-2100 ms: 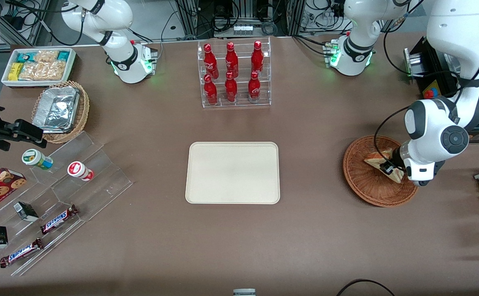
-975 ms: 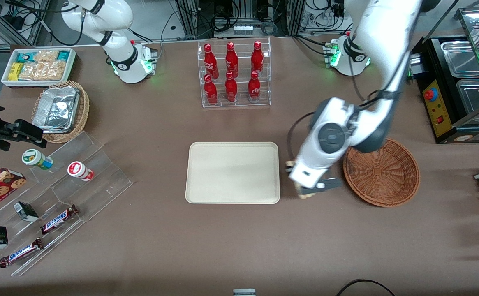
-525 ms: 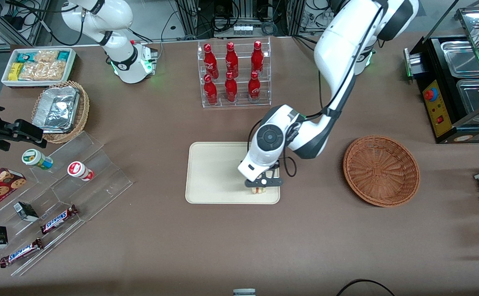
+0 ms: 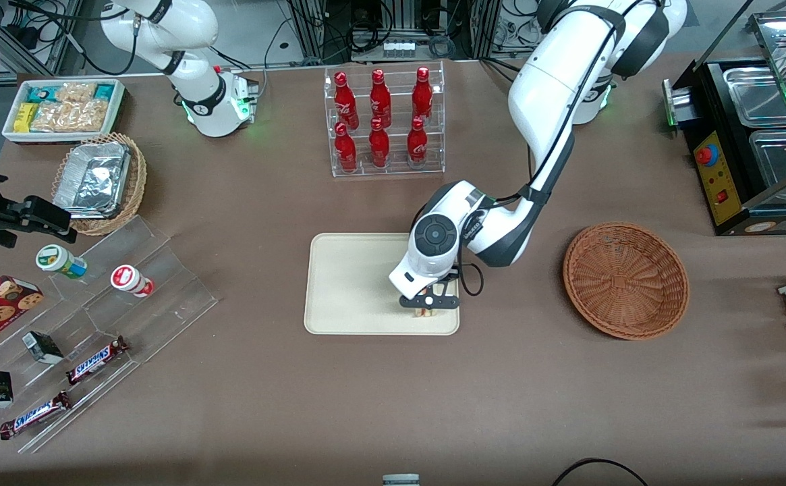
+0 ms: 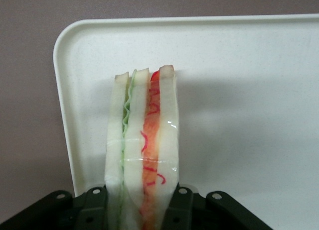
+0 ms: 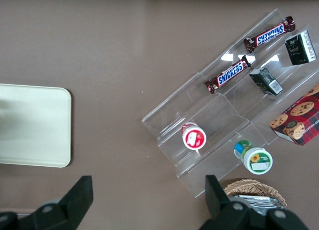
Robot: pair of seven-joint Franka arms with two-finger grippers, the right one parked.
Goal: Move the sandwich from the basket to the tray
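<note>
The left arm's gripper (image 4: 425, 307) hung over the cream tray (image 4: 352, 283), at the tray's corner nearest the front camera on the working arm's side, its jaws clamped on the sandwich (image 4: 424, 311). In the wrist view the gripper (image 5: 134, 202) pinched the two outer bread slices, with the sandwich (image 5: 144, 140) held on edge so that its green and red-orange filling layers showed between pale bread, and the tray (image 5: 249, 90) lay just beneath it; whether the wedge touched the tray surface could not be told. The round reddish-brown wicker basket (image 4: 625, 280) sat on the brown bench (image 4: 393, 405) well apart from the tray, toward the working arm's end, with nothing in it. Farther from the front camera than the tray stood a clear rack of red soda bottles (image 4: 382, 121). Toward the parked arm's end lay a tan wicker basket holding foil containers (image 4: 99, 182), a white box of snack packets (image 4: 63, 108), and a clear stepped display (image 4: 106, 324) carrying Snickers bars (image 4: 96, 360) and small cups (image 4: 133, 281).
</note>
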